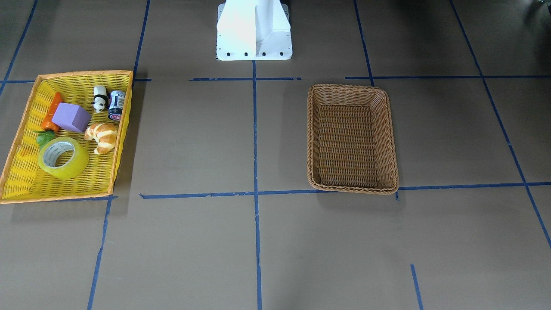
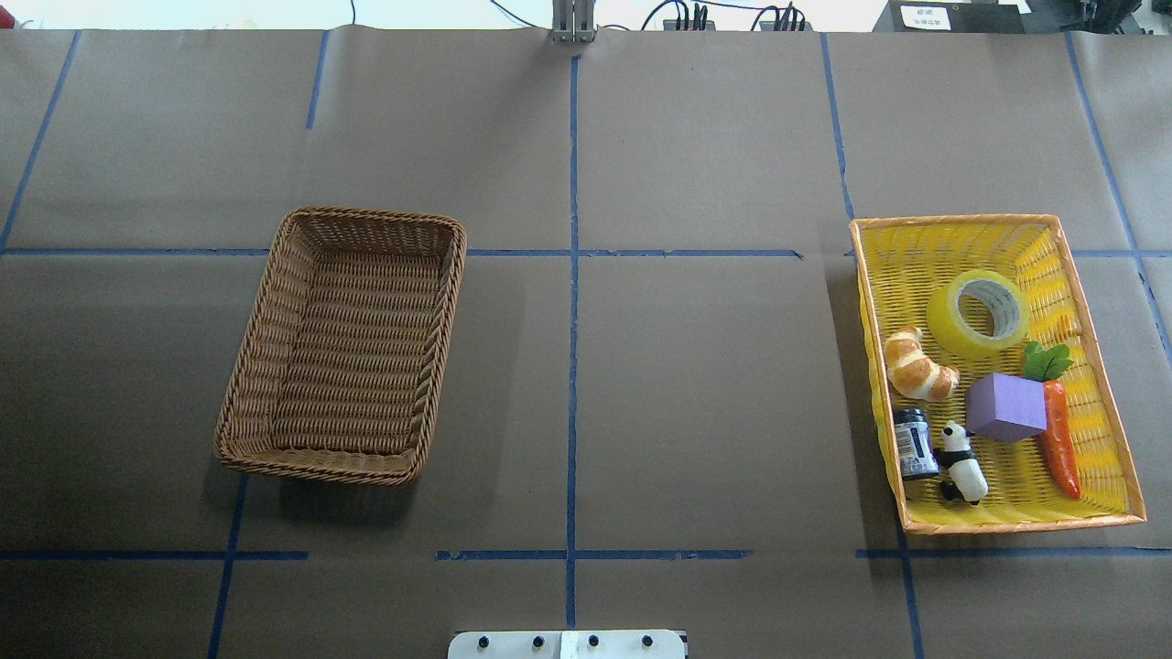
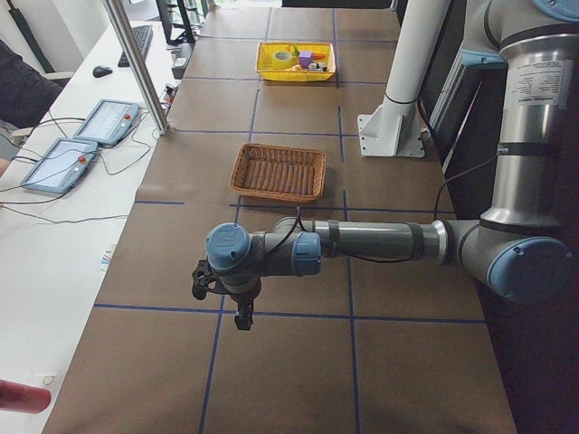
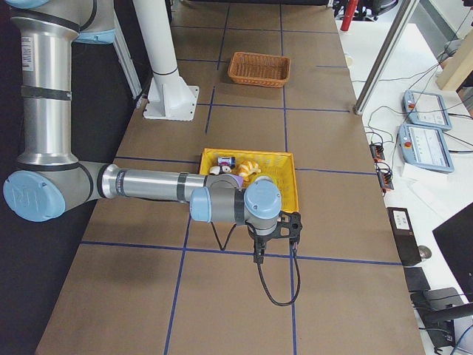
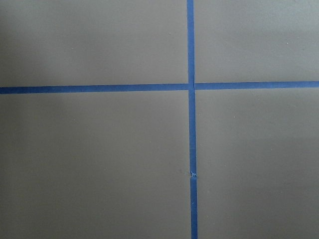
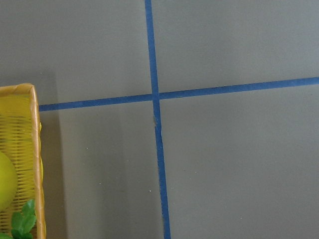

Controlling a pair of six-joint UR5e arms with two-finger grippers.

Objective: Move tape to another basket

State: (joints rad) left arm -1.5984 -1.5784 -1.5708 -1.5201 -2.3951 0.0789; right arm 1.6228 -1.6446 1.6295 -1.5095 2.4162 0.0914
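Observation:
The tape (image 2: 978,313) is a translucent yellow roll with a white core. It lies flat at the far end of the bright yellow basket (image 2: 952,221) on the table's right, and also shows in the front view (image 1: 63,157). The brown wicker basket (image 2: 366,217) stands empty on the left. My left gripper (image 3: 237,312) hangs over bare table beyond the wicker basket (image 3: 276,172). My right gripper (image 4: 275,240) hangs just outside the yellow basket (image 4: 288,185). I cannot tell whether either gripper is open or shut. Neither wrist view shows fingers.
The yellow basket also holds a croissant (image 2: 918,366), a purple block (image 2: 1005,407), a carrot (image 2: 1060,439), a panda figure (image 2: 961,462) and a small can (image 2: 914,444). Blue tape lines cross the brown table. The white robot base (image 1: 254,30) stands at mid-table.

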